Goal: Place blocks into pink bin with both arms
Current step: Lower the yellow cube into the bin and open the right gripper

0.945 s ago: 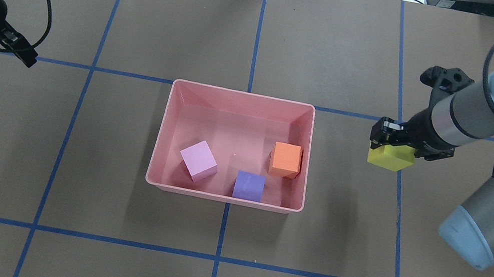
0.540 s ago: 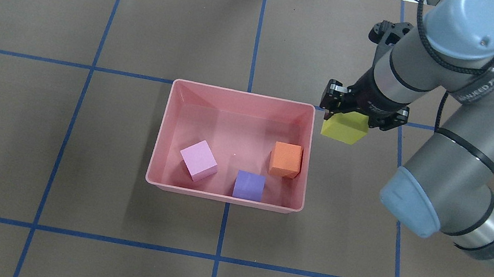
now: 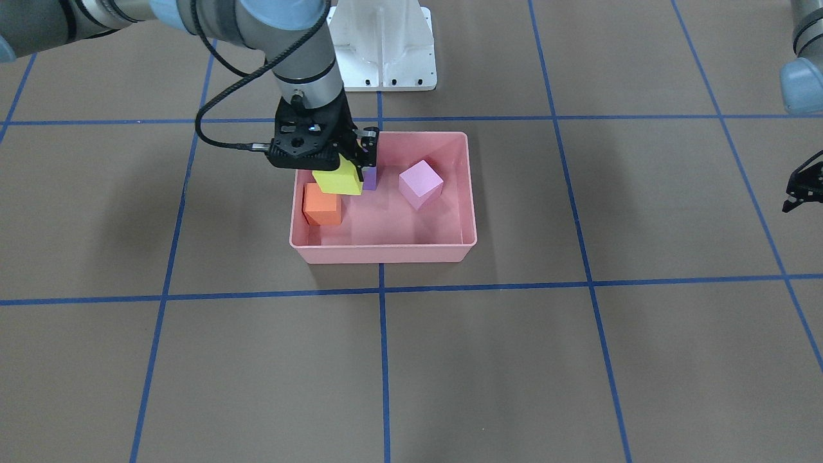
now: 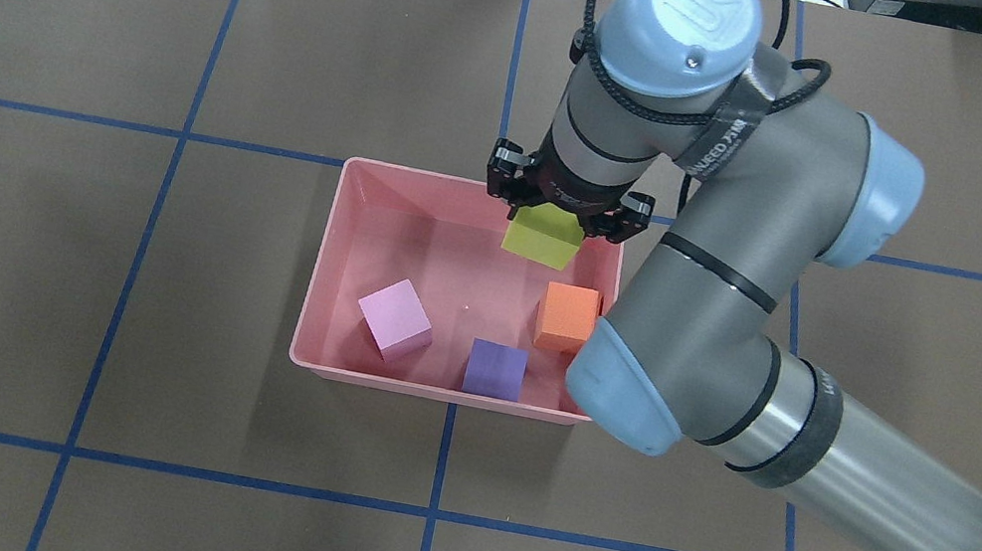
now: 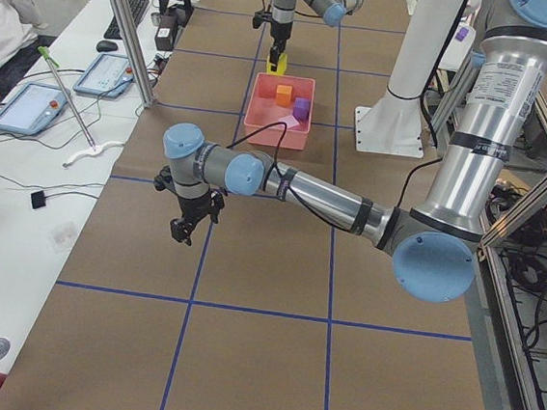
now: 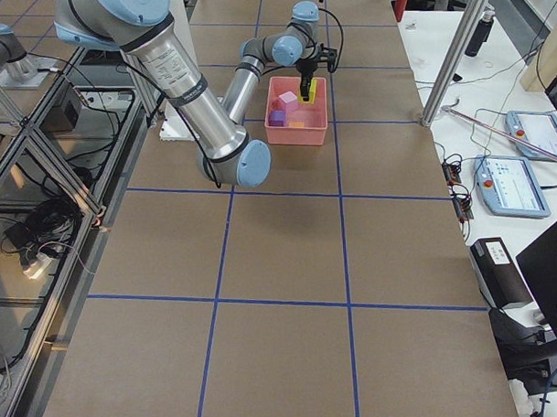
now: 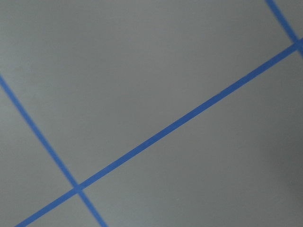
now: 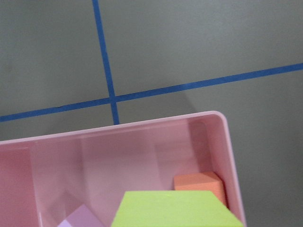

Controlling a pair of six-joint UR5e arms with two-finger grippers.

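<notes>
The pink bin point(image 4: 319, 265) sits mid-table and holds the light pink cube point(image 4: 394, 319), the purple cube point(image 4: 495, 369) and the orange cube point(image 4: 568, 318). My right gripper point(image 4: 552, 214) is shut on the yellow cube point(image 4: 542, 235) and holds it above the bin's far right part, over the bin floor and clear of the other cubes. The front view shows the bin point(image 3: 382, 254) with the yellow cube point(image 3: 337, 181) hanging above the orange cube point(image 3: 322, 204). My left gripper point(image 3: 804, 190) is empty, looks open, and is partly cut off at the frame's edge, far from the bin.
The white base mount point(image 3: 384, 45) stands behind the bin on the robot's side. Blue tape lines point(image 4: 441, 469) grid the brown table. The right arm's elbow point(image 4: 632, 391) hangs over the bin's near right corner. Operator tablets point(image 5: 36, 105) lie beside the table.
The right arm carried the yellow cube leftward from beside the bin to over its far right part. The left arm drew back out of the overhead view.
</notes>
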